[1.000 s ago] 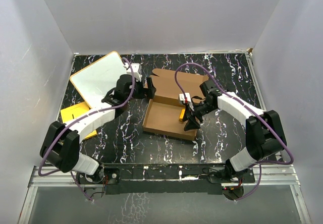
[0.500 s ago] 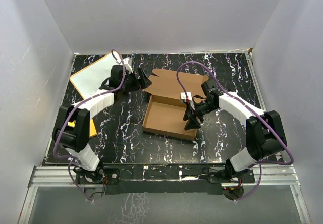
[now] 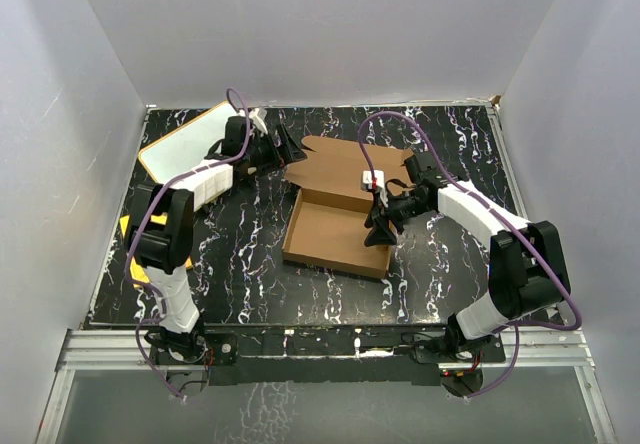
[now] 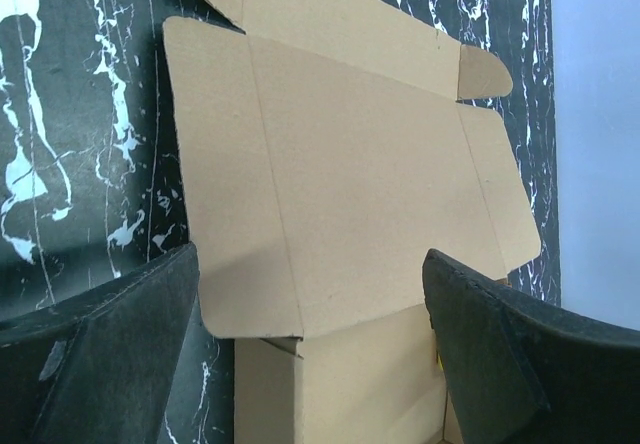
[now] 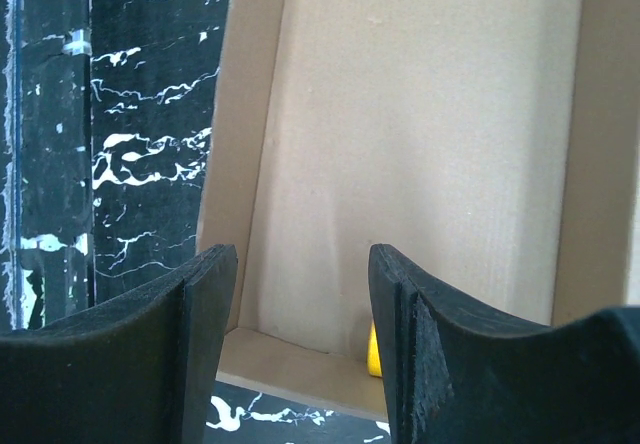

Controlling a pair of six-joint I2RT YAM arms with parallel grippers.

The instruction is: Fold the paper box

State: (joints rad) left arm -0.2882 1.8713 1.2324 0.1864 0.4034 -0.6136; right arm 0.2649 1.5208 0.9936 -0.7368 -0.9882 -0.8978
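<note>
The paper box is brown cardboard. Its shallow tray point(image 3: 325, 234) stands mid-table, and its lid point(image 3: 340, 164) lies flat behind it with the flaps spread. My left gripper point(image 3: 292, 150) is at the lid's left edge and points right. In the left wrist view the left gripper point(image 4: 310, 344) is open wide, with the lid point(image 4: 360, 164) and the tray's back corner showing between its fingers. My right gripper point(image 3: 379, 228) hangs over the tray's right wall. In the right wrist view the right gripper point(image 5: 300, 339) is open above that wall, gripping nothing, and looks into the tray point(image 5: 420, 114). A small yellow piece point(image 5: 373, 356) lies inside by the wall.
A white board with an orange rim point(image 3: 185, 142) lies at the back left under my left arm. A yellow sheet point(image 3: 132, 230) peeks out at the left edge. Grey enclosure walls close the table on three sides.
My left arm has shifted, lowering its gripper a little at the lid's left edge. The right gripper has shifted slightly toward the back.
</note>
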